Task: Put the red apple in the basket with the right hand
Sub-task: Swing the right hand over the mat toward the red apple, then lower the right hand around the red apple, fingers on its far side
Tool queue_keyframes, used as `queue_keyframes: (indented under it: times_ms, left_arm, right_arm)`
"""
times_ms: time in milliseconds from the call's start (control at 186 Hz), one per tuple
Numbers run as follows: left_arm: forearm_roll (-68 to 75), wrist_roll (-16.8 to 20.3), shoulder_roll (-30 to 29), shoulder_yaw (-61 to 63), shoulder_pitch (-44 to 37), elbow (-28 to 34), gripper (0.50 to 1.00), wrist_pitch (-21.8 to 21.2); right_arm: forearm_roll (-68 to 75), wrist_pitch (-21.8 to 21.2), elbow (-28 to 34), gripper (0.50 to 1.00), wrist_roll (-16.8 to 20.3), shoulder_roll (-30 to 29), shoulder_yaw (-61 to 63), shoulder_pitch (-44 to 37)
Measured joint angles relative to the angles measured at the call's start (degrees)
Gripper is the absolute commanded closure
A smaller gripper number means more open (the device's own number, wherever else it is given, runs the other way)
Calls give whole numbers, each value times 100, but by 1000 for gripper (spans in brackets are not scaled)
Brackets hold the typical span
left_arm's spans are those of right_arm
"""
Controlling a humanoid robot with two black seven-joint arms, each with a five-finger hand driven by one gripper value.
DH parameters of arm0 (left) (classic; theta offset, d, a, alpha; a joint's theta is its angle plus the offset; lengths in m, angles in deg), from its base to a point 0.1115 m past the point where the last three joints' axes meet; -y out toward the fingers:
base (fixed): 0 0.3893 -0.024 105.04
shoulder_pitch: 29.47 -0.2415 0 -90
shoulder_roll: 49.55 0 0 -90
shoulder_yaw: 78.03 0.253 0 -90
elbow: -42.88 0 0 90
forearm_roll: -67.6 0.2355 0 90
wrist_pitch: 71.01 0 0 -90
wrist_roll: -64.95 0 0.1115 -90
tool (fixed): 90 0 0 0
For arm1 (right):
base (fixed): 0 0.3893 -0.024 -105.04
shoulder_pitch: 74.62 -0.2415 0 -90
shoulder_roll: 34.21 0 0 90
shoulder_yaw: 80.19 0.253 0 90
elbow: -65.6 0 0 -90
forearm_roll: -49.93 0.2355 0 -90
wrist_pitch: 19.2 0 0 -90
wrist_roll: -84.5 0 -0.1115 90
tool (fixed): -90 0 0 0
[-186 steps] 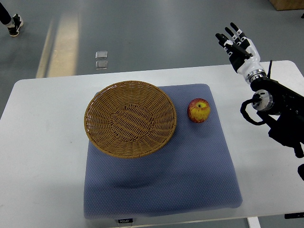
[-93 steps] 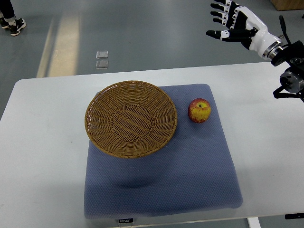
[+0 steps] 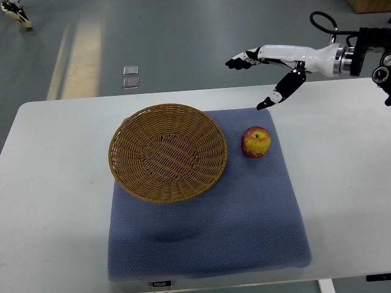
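A red and yellow apple (image 3: 256, 142) lies on a blue mat (image 3: 208, 232), just right of a round wicker basket (image 3: 168, 152). The basket holds nothing. My right hand (image 3: 259, 76) reaches in from the upper right, raised above the table's far edge, beyond and above the apple. Its fingers (image 3: 239, 61) are held together and the thumb (image 3: 278, 94) points down. It holds nothing and does not touch the apple. The left arm is out of view.
The white table (image 3: 55, 201) bears the mat. Bare table surface lies left and right of the mat. A person's shoe (image 3: 15, 12) shows on the floor at the top left. Two small clear squares (image 3: 130, 76) lie on the floor behind the table.
My right arm swung leftward and lowered, the hand turning from upright at the top right to stretched out flat toward the apple. The apple and basket have not moved.
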Motion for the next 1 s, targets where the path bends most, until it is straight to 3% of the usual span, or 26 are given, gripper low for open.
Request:
queue_keyframes:
  times_ms: [215, 606, 998]
  left_arm:
    - [0, 0, 0, 0, 0, 0, 500, 0]
    - [0, 0, 0, 0, 0, 1, 500, 0]
    - [0, 0, 0, 0, 0, 1, 500, 0]
  right_arm:
    - [-776, 284, -24, 576, 7, -38, -528, -80]
    - [-925, 1357, -290, 576, 41, -145, -1764, 41]
    - [-1072, 1699, -690, 583, 79, -646, -1961, 165]
